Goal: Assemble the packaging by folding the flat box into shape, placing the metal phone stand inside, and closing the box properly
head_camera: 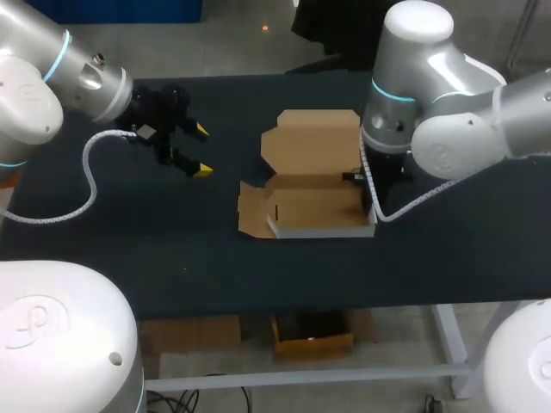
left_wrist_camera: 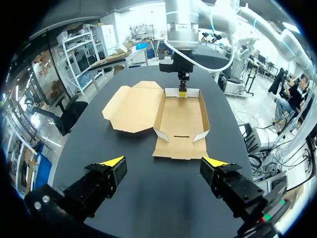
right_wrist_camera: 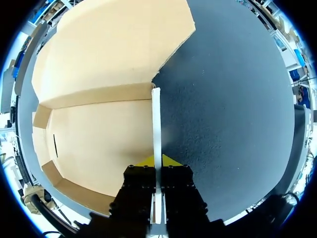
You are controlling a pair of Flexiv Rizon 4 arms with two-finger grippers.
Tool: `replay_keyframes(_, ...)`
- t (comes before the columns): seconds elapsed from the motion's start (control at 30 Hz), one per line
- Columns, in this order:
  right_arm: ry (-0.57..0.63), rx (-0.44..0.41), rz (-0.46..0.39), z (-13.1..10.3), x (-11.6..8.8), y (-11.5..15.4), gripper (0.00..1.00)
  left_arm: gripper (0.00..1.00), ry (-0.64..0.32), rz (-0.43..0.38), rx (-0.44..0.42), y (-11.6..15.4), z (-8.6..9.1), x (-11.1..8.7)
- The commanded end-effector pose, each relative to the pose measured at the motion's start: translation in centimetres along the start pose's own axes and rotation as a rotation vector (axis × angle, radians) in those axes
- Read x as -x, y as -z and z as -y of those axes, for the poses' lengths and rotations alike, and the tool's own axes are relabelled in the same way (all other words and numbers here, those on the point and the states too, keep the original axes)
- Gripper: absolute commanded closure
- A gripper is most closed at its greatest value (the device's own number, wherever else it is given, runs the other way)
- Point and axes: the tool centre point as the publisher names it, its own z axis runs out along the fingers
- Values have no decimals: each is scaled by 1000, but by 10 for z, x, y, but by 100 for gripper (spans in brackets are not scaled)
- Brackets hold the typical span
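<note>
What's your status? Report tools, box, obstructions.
Left tool open, clear of box. Right tool shut on box's side wall. Box half-formed, lid flat open, no stand in view. No obstruction seen.

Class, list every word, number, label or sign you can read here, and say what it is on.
No readable text anywhere.
The box: plain cardboard, no print showing.
The table: no marks.
The arm base: one raised symbol, not legible as letters.
</note>
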Motion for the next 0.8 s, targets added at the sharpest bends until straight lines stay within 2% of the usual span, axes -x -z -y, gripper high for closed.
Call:
replay_keyframes(0.03, 9, -21, 19, -3, -3, 1, 100, 0, 1, -2, 3, 0, 1, 1)
replay_keyframes(0.4, 35, -45, 120, -8, -3, 8, 100, 0, 1, -2, 3, 0, 1, 1)
replay_keyframes(0.8, -66, -71, 288, -10, -1, 1, 100, 0, 1, -2, 3, 0, 1, 1)
